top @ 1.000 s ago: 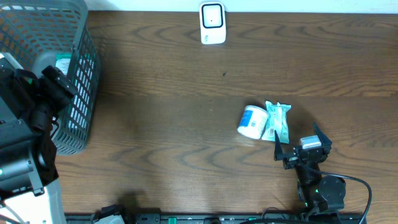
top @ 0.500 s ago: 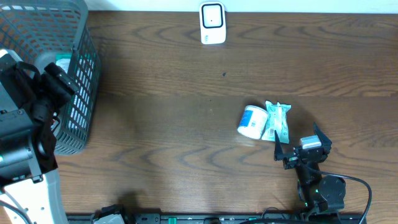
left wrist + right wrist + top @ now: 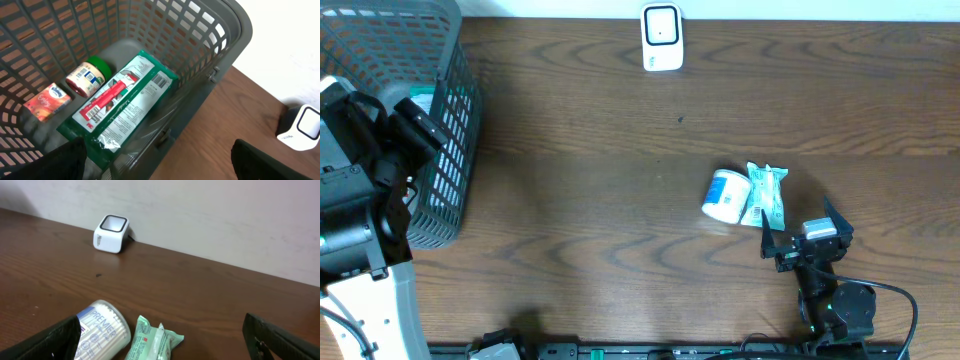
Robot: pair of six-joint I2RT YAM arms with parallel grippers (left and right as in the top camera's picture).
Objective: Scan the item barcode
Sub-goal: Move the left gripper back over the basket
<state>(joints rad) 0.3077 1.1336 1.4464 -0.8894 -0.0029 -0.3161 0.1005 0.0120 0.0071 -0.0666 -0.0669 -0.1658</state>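
Left gripper (image 3: 157,155) and right gripper (image 3: 800,232) have wide, empty jaws; left should pinch the long green plastic packet (image 3: 125,110), barcode (image 3: 161,80) up.

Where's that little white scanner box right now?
Overhead view: the white scanner stands at the far table edge, near the middle, right of the grey basket.

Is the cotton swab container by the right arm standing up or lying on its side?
On its side: the cotton swab container shows its round end and labelled wall from overhead, beside the green packet.
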